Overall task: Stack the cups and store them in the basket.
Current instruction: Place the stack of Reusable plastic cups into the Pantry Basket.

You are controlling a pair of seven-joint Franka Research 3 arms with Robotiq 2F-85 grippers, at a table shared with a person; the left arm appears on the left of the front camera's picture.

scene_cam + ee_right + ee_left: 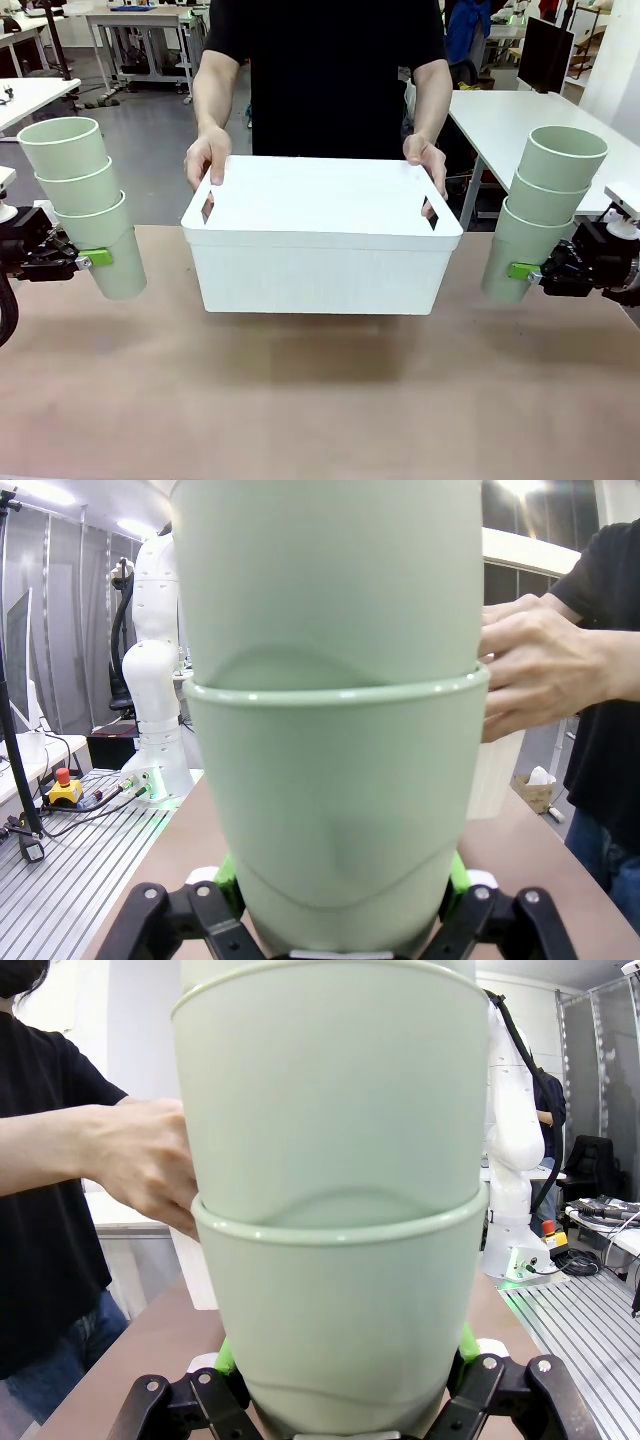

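Note:
At the left, a stack of three mint-green cups (85,190) leans outward with my left gripper (103,262) shut on the bottom cup. A matching stack of three cups (545,200) leans out at the right, its lowest cup clamped in my right gripper (513,272). Between them a person holds the white basket (320,265) by its short ends, just above the table. In the left wrist view the cups (330,1160) rise from the left gripper (340,1385). The right wrist view shows the cups (330,630) in the right gripper (340,905).
The person's hands (207,155) (425,155) grip the basket's far corners. The brown table (320,400) stretches bare in front of the basket. One hand (140,1165) shows beside the left stack, the other hand (540,675) beside the right stack.

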